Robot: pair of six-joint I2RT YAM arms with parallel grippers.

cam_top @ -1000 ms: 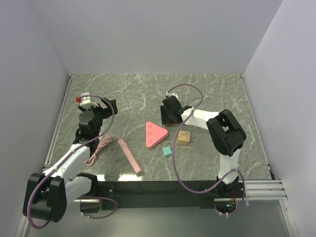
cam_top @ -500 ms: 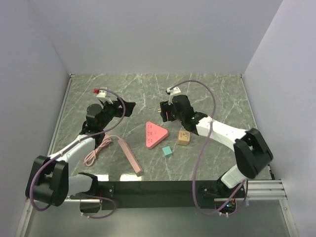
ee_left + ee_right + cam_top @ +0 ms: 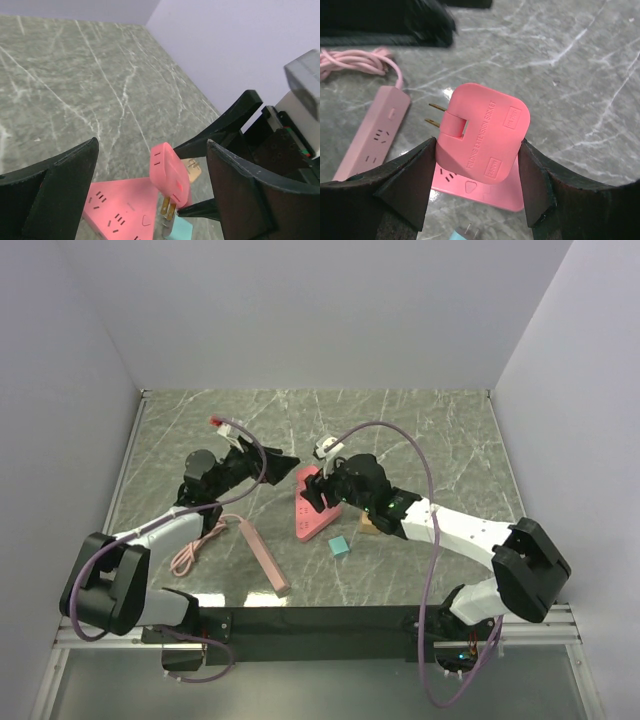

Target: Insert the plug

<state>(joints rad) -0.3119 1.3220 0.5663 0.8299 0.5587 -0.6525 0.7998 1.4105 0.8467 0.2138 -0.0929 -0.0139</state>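
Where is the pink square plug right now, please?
In the right wrist view the pink square plug sits centre frame, held between the right fingers, over the pink triangular socket, power strip at left.

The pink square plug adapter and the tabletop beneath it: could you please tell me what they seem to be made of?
Pink square plug adapter: likely moulded plastic, matte, with raised lettering; its prongs look brassy metal. Tabletop: grey-green marble look with white veins, glossy; possibly a printed surface.

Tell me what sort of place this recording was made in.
Probably a lab robot test cell: plain white walls box in a marble-patterned tabletop, two arms bolted at its near edge, and props such as a pink plug adapter and pink triangular power strip.
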